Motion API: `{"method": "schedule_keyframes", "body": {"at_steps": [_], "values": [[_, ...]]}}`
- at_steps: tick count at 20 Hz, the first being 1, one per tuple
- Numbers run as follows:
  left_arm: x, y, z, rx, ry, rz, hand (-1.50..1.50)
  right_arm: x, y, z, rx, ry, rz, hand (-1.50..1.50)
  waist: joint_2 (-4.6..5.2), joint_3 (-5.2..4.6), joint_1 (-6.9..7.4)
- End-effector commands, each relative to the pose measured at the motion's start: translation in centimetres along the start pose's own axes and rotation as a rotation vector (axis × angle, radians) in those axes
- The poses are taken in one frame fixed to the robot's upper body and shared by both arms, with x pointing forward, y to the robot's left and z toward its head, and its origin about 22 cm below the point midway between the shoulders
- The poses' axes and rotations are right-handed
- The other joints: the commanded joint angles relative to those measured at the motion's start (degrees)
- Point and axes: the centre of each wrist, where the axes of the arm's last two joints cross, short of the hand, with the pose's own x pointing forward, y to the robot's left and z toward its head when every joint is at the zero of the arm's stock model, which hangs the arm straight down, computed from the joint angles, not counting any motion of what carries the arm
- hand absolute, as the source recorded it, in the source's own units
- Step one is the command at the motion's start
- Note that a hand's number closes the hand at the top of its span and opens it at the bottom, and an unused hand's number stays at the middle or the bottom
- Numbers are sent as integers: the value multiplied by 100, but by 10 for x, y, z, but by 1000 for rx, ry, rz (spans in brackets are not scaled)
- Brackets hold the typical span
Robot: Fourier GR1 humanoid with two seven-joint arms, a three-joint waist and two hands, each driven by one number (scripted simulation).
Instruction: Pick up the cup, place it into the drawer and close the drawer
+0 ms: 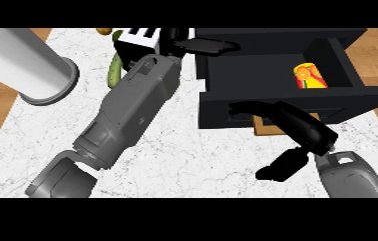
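Start at the near edge. At 4 o'clock, find your right hand (291,122), black on a grey forearm. Its fingers are extended, slightly apart, holding nothing; the fingertips lie against the black drawer front (221,110) and the thumb hangs below at 5 o'clock.

Move to the centre. The left forearm runs from 7 o'clock toward 12 o'clock over the white marble counter (192,155). The left hand (193,45) rests near the drawer's far left corner, fingers straight, holding nothing.

At 2 o'clock, locate the red and yellow cup (311,76). It lies inside the open black drawer (251,70), at the right end, long axis pointing near to far.

Judgement: the cup is placed. Closing remains. The right hand is nearer; push from 6 toward 12 o'clock.
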Motion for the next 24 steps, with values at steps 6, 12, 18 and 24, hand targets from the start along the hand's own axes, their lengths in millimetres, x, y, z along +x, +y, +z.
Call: {"method": "schedule_keyframes", "body": {"at_steps": [6,12,18,24], "values": [[-8,11,11,8,-12,76,-150,-87,36,-42,123,182,114,-150,-9,7,481],[-23,52,34,9,2,94,-150,-120,16,-62,43,245,98,150,-28,12,757],[-21,85,42,3,-7,109,-150,-122,-36,-72,-166,172,71,150,35,19,915],[-17,93,46,-32,-6,116,-150,-115,-103,-61,-324,187,74,150,117,28,1152]]}}
